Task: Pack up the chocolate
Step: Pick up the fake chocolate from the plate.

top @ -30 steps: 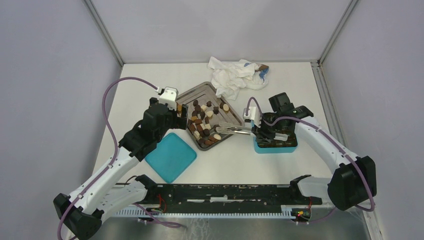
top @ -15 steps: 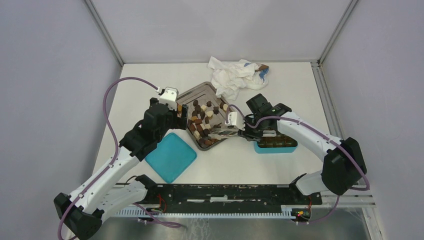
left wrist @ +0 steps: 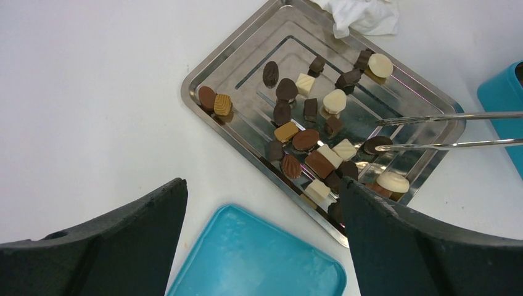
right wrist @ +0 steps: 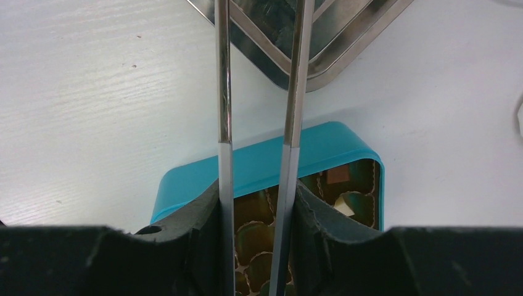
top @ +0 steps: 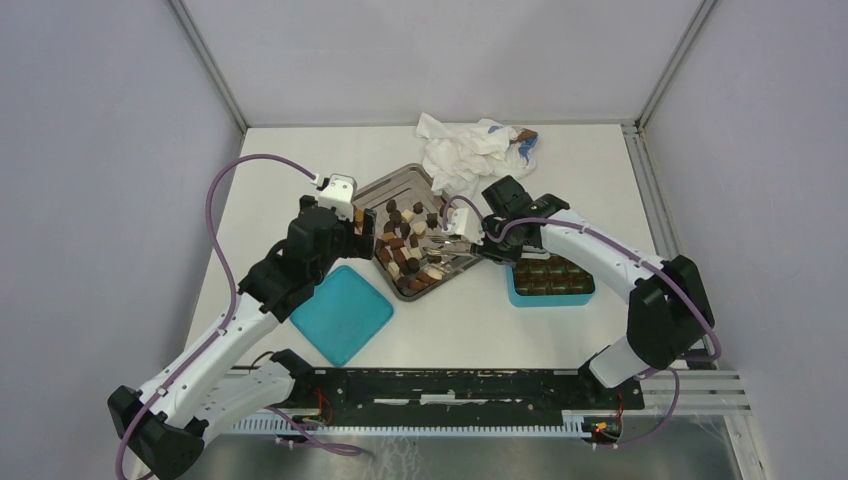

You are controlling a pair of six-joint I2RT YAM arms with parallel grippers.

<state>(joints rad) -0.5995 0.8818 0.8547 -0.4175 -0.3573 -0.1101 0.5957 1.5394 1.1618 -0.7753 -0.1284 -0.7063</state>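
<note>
Chocolate [top: 405, 243] [left wrist: 306, 140]: many bite-sized pieces, dark brown, light brown and cream-white, lie loose in the metal tray [top: 375, 200] [left wrist: 247, 55], crowded toward its middle and near side.
Tray placement: it sits cornerwise on the white table [top: 600, 200], between the two arms.
Right gripper [top: 478, 245] [right wrist: 256, 209]: its fingers are clamped narrowly on the handle end of metal tongs [top: 450, 245] [left wrist: 444, 117] [right wrist: 223, 92], which it holds level over the tray.
Tong tips: they stand apart above the right part of the tray. A dark oval piece lies just by the lower tip, and contact cannot be told.
Left gripper [top: 362, 228] [left wrist: 262, 185]: the jaws are spread wide and hold nothing, hovering at the left edge of the tray.
Teal box [top: 515, 295] [right wrist: 277, 160]: it lies open on the table to the right of the tray, near it but apart. Its brown compartments hold a few pieces.
Teal lid [top: 342, 312] [left wrist: 259, 259]: it lies flat on the table, just beside the near-left rim of the tray and below the left arm.
White cloth [top: 460, 150] [left wrist: 361, 12]: it is crumpled, with blue marks, at the far side of the table. Its edge reaches the far rim of the tray.
</note>
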